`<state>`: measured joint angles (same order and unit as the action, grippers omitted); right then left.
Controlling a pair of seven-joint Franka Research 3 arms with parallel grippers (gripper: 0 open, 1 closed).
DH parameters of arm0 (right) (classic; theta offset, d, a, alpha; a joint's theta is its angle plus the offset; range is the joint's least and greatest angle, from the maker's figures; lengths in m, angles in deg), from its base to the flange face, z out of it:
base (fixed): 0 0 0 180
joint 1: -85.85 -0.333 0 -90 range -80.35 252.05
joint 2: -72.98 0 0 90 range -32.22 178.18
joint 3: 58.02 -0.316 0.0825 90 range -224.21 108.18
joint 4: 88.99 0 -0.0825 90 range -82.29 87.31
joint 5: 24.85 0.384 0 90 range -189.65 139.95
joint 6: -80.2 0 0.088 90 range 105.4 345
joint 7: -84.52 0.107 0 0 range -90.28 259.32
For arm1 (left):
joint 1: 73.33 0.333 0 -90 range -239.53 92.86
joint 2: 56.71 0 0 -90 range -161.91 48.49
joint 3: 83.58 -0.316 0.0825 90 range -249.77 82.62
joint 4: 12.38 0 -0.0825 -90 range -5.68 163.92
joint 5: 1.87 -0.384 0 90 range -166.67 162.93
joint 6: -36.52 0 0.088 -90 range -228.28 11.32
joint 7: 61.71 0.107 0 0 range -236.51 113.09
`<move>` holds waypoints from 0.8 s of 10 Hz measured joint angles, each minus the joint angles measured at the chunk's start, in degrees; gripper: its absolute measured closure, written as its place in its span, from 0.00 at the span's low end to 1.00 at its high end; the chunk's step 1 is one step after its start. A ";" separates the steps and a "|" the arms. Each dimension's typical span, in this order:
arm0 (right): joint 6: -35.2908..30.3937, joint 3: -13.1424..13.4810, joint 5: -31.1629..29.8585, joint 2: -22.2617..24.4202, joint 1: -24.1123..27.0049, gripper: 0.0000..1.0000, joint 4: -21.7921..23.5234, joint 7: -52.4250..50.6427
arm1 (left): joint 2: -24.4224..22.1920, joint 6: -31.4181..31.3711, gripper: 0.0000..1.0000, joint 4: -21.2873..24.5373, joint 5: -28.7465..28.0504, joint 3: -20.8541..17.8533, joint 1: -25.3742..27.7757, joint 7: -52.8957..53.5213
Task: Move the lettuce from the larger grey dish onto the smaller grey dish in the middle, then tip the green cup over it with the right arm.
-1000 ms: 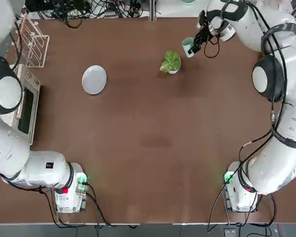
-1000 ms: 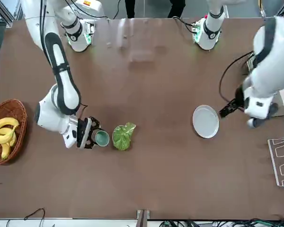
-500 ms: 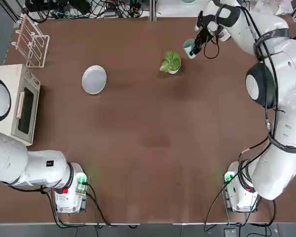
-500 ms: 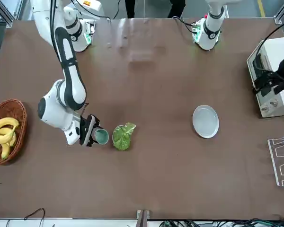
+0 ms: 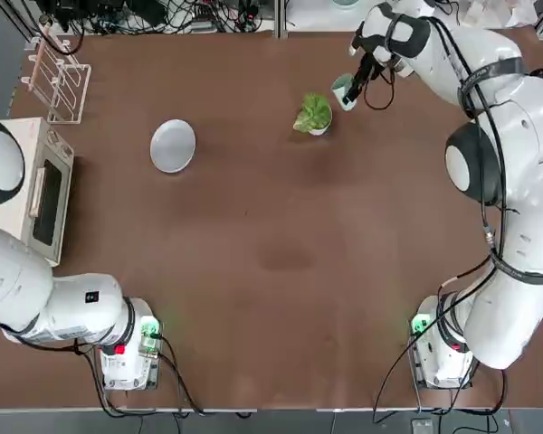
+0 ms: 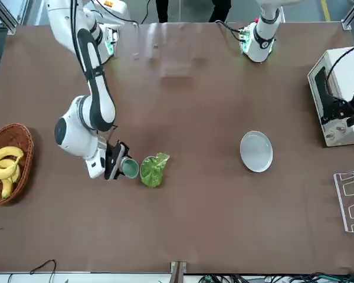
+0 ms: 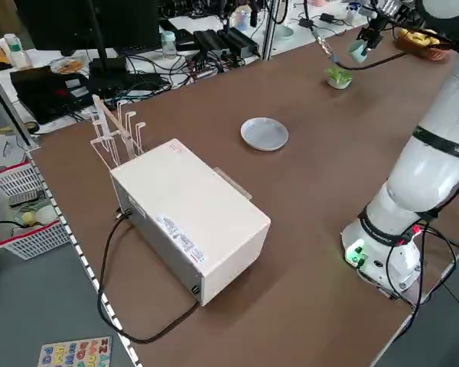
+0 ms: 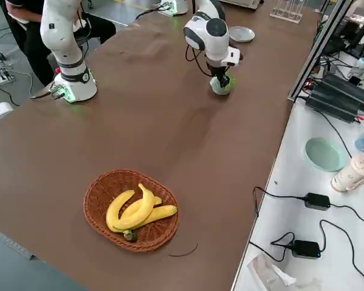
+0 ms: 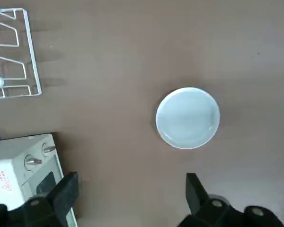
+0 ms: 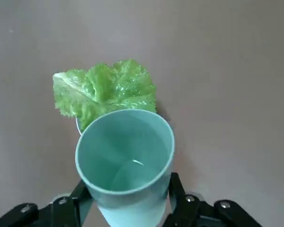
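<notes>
**A:** At the far side of the tabletop (image 5: 281, 262), where are you now?

**B:** My right fingers (image 5: 355, 83) are closed around the green cup (image 5: 344, 88), holding it off the surface just beside the lettuce (image 5: 314, 113). In my right wrist view the cup (image 10: 125, 163) sits between my fingers, its mouth turned toward the camera, and its inside looks empty apart from a faint glint near the bottom.

**A:** And the lettuce?

**B:** It lies in the smaller grey dish (image 5: 318, 130), covering nearly all of it; only a sliver of rim shows. The larger grey dish (image 5: 173, 146) stands bare, well apart toward my left arm's side. So I judge the first part done.

**A:** What is left?

**B:** The tipping. The cup is already leaning, but from above it is beside the leaves, not over them. I would say it needs to come across until its mouth hangs above the dish, then roll further.

**A:** Your left side?

**B:** Idle. My left fingers (image 9: 128, 201) are spread wide with nothing between them, held high off to the side of the plate (image 9: 188, 117), near the microwave (image 5: 38, 188). The banana basket (image 6: 9, 162) plays no part.
</notes>
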<state>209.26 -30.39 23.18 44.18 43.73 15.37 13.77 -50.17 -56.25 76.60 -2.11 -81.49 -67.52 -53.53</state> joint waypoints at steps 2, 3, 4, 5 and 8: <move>-1.30 0.01 -0.93 -0.09 -0.11 0.32 -0.62 5.94 | 0.16 0.93 0.00 0.08 -0.18 0.06 -0.05 0.00; -2.49 0.01 -1.41 -0.16 -0.14 0.32 -1.02 9.15 | 0.18 1.00 0.00 0.30 -0.20 0.06 -0.04 0.00; -3.40 0.01 -1.67 -0.38 -0.21 0.32 -1.34 11.57 | 0.18 1.15 0.00 0.36 -0.20 0.05 -0.02 -0.04; -4.11 -0.01 -1.78 -0.76 -0.42 0.32 -1.78 13.18 | 0.16 1.88 0.00 0.35 -0.20 0.03 0.00 -0.09; -7.93 -0.01 -1.87 -3.10 -1.20 0.32 -4.63 21.26 | 0.18 3.58 0.00 0.73 -0.23 -0.09 2.76 0.11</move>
<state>201.34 -30.40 21.31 41.08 42.53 10.73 35.04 -49.99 -52.67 77.33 -2.33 -81.58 -64.77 -53.42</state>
